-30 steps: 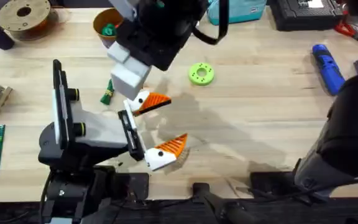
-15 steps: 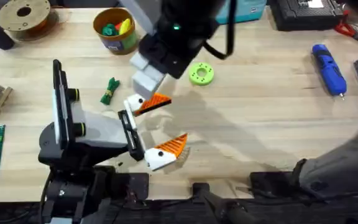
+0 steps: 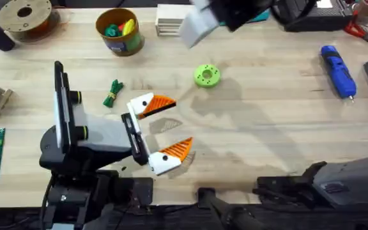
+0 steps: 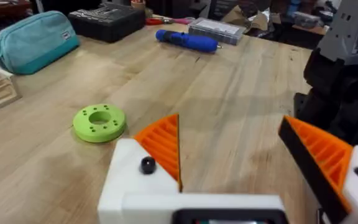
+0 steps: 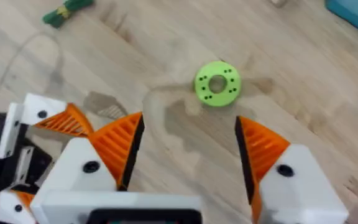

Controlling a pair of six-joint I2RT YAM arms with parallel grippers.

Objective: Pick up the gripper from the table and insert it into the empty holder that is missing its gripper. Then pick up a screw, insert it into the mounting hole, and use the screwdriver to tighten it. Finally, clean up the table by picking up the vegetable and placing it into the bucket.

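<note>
While the small orange ribbed plastic gripper [image 3: 160, 103] sat fitted on the white angular plastic holder [image 3: 139, 105], which was one jaw tip of the left pincer [image 3: 158, 131], that pincer rested low over the wooden counter [image 3: 267, 115] near its front edge. Its jaws stood wide apart, with nothing between them. Its other orange pad [image 3: 179, 149] sat on a second white tip nearer the front.

Just behind and to the left of the pincer, the small dark-green toy leafy vegetable [image 3: 112, 93] lay flat on the wood. Farther back stood the round yellow-orange bucket [image 3: 120, 30], with a green toy and a yellow toy inside it. A round lime-green disc [image 3: 207, 75] lay near the middle. The bright blue stubby screwdriver [image 3: 337, 70] lay well off to the right.

The right pincer [image 5: 188, 152] hung high over the lime-green disc, jaws spread wide and holding nothing.
</note>
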